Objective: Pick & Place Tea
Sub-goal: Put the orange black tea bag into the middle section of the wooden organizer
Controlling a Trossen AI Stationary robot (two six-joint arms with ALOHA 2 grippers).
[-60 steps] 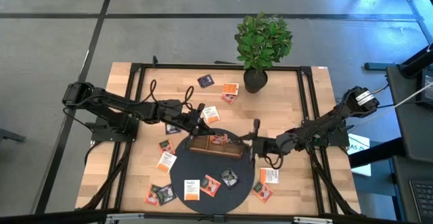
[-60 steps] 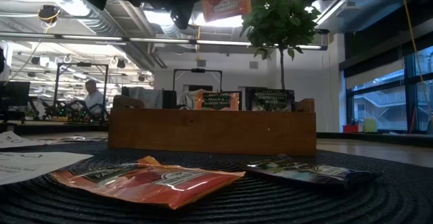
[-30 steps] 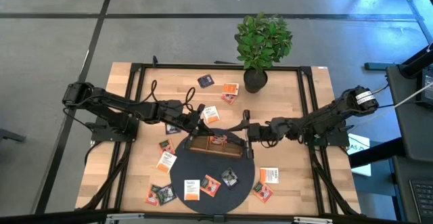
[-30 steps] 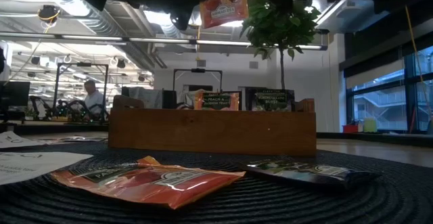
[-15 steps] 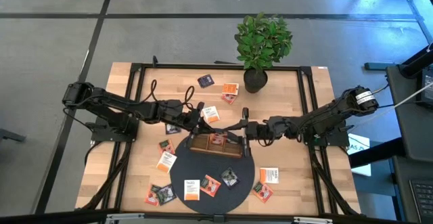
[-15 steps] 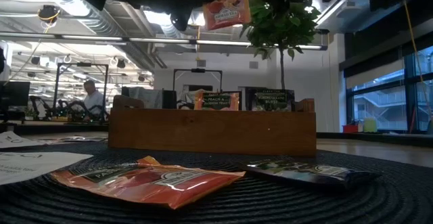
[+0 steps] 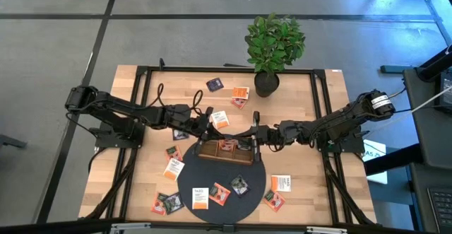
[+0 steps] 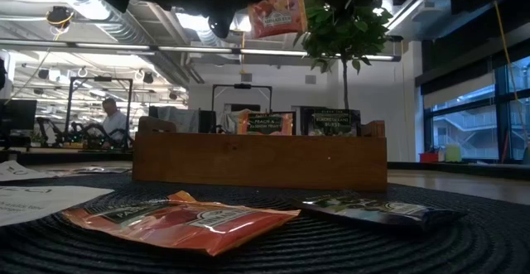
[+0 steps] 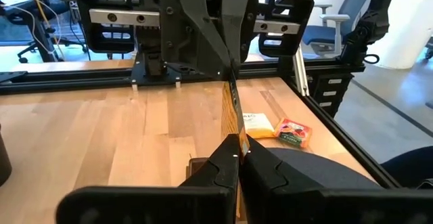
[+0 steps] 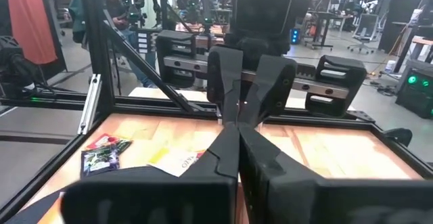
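An orange tea sachet (image 8: 277, 11) hangs in the air above the brown wooden tray (image 7: 209, 152), seen edge-on in the left wrist view (image 9: 232, 109). My left gripper (image 7: 214, 136) comes from the table's left and is shut on it. My right gripper (image 7: 244, 138) comes from the right and is shut on the same sachet. Two sachets stand upright in the tray (image 8: 265, 123). More tea sachets lie flat on the black mat (image 8: 178, 218) and on the wood around it (image 7: 173, 167). My left gripper pinches the sachet's edge on its own side (image 9: 235, 133) between its two fingers, roughly level, from the table's left. The sachet stands on edge, clear of the tray. My right gripper pinches the opposite edge (image 9: 227, 82) between its two fingers, level, from the table's right. Its own wrist view shows the two pairs of fingers meeting nose to nose.
A potted plant (image 7: 274, 50) stands at the table's far side. The round black mat (image 7: 220, 184) lies at the near middle under the tray. Black frame rails (image 7: 141, 85) run along the table's edges. A person (image 8: 112, 118) sits far off in the room.
My right gripper, open a second ago beside the hanging sachet, has shut its fingers on the sachet's right edge. My left gripper has kept its hold and place. The sachet stays in the air above the tray, now held from both sides.
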